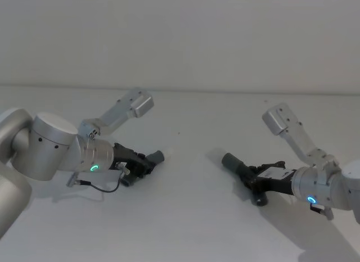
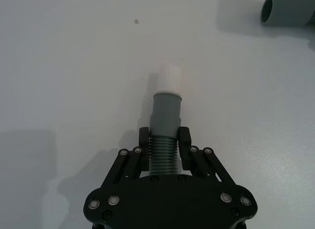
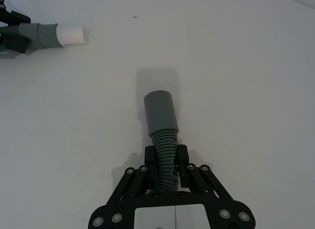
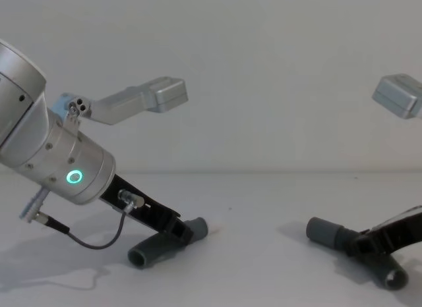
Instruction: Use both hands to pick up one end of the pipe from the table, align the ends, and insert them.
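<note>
Left gripper (image 2: 164, 140) clamped the ribbed part of the white-tipped pipe piece (image 2: 166, 116), right gripper (image 3: 166, 157) the ribs of the socket piece (image 3: 160, 111), both low at the table (image 1: 185, 217), well apart; pieces looked light, collars stiff, ribs bendy, so gripping beside the collar seemed right.

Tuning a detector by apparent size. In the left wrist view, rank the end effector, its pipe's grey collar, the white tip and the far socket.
1. Left end effector.
2. Grey collar and far socket: close, the socket a little larger though it is farther off and cut by the edge.
3. White tip.
</note>
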Controlling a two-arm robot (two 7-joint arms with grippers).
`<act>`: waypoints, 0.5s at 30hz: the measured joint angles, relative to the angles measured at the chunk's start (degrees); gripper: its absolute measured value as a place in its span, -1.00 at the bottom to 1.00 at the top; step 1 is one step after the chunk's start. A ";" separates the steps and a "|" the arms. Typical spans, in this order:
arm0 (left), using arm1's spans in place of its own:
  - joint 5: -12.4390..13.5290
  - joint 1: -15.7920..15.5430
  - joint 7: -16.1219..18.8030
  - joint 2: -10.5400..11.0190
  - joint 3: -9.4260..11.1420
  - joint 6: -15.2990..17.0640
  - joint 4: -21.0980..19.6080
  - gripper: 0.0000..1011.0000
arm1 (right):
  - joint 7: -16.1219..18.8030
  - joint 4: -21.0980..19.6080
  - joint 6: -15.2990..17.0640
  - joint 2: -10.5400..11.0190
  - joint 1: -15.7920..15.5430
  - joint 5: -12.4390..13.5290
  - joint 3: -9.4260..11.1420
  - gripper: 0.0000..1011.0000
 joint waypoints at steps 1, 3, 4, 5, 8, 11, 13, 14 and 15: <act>0.00 0.00 0.00 0.00 0.00 0.00 0.00 -0.34 | 0.00 0.00 0.00 0.00 0.00 0.00 0.00 -0.48; 0.00 0.00 0.00 0.00 0.00 0.00 0.00 -0.34 | 0.00 0.00 0.00 -0.01 0.00 0.00 0.00 -0.48; 0.00 0.00 0.00 0.00 0.00 0.00 0.00 -0.34 | 0.00 -0.01 0.00 -0.02 0.00 0.00 0.00 -0.48; 0.00 0.00 0.00 0.00 0.00 0.00 0.00 -0.34 | 0.00 -0.02 0.00 -0.02 -0.01 -0.01 0.00 -0.48; 0.01 0.01 0.00 0.00 0.00 0.00 0.00 -0.34 | 0.00 -0.12 -0.11 0.00 -0.15 -0.04 0.08 -0.48; 0.09 0.00 -0.20 0.11 0.08 -0.13 -0.11 -0.34 | 0.00 -0.40 -0.71 0.11 -0.40 -0.16 0.23 -0.48; 0.17 0.00 -0.53 0.27 0.19 -0.48 -0.39 -0.34 | -0.06 -0.80 -1.39 0.23 -0.67 -0.33 0.42 -0.48; 0.21 -0.01 -0.62 0.35 0.22 -0.63 -0.53 -0.34 | -0.16 -1.09 -1.88 0.34 -0.85 -0.43 0.58 -0.48; 0.25 0.00 -0.72 0.43 0.23 -0.83 -0.69 -0.34 | -0.16 -1.09 -1.88 0.34 -0.85 -0.43 0.58 -0.48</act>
